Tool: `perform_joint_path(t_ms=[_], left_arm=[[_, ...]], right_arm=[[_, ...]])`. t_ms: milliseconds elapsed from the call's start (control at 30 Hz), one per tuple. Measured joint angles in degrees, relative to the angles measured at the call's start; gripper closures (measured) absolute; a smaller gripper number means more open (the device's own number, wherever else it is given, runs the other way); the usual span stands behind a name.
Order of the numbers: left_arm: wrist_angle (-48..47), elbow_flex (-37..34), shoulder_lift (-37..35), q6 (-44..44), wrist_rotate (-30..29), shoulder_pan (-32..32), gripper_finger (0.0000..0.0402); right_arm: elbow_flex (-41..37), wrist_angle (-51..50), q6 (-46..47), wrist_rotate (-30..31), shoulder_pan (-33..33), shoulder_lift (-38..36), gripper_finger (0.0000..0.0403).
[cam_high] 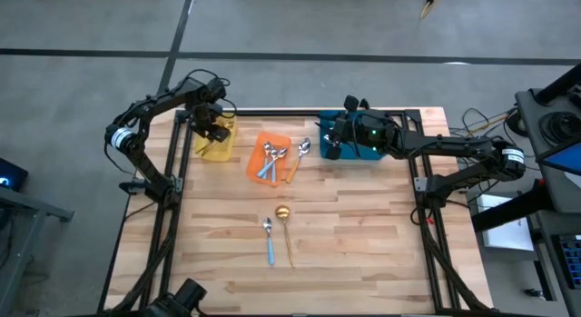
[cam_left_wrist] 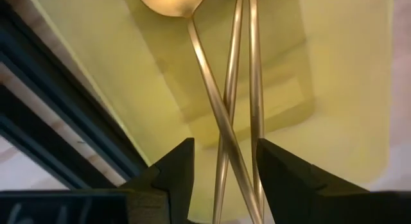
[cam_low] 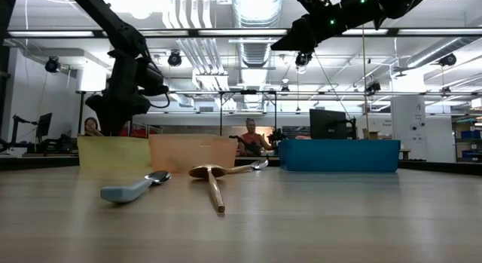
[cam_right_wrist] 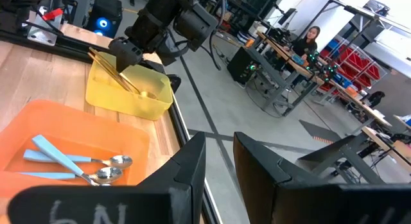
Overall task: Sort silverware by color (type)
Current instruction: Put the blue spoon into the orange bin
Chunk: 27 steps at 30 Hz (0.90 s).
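My left gripper (cam_left_wrist: 225,147) points down, open, over the yellow bin (cam_high: 218,146) at the far left. Its fingers stand on either side of the thin handles of the gold utensils (cam_left_wrist: 226,115), which lie crossed in the bin; their handle ends (cam_right_wrist: 103,60) stick out over the rim. My right gripper (cam_high: 329,144) hovers level over the blue bin (cam_high: 363,152), slightly open with nothing between its fingers. Blue-handled spoons (cam_right_wrist: 70,161) lie in the orange bin (cam_high: 270,156). A blue-handled spoon (cam_high: 269,240) and a gold spoon (cam_high: 286,231) lie on the table's middle.
One more spoon (cam_high: 302,152) lies at the orange bin's right side, its bowl toward the blue bin. The three bins stand in a row along the far edge. Bare wood lies around the two loose spoons. People sit in the room beyond the table.
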Motion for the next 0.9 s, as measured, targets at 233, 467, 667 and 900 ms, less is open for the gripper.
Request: perform_joint_path(t_ms=[233, 467, 667, 900], left_arm=[[-3.7, 3.1, -0.4, 0.0, 0.0, -0.1, 0.0254], [-0.3, 5.6, -5.2, 0.0, 0.0, -2.8, 0.0253], [8.7, 3.7, -12.1, -1.2, 0.0, -7.4, 0.0253], [19.4, -1.3, -19.8, -3.3, 0.0, -14.6, 0.0254]], right_arm=[[0.0, -0.1, -0.2, 0.0, 0.0, 0.0, 0.0330], [0.0, -0.1, -0.4, 0.0, 0.0, 0.0, 0.0330], [0.0, 0.0, -0.4, 0.0, 0.0, 0.0, 0.0330], [0.0, 0.1, 0.2, 0.0, 0.0, 0.0, 0.0330]])
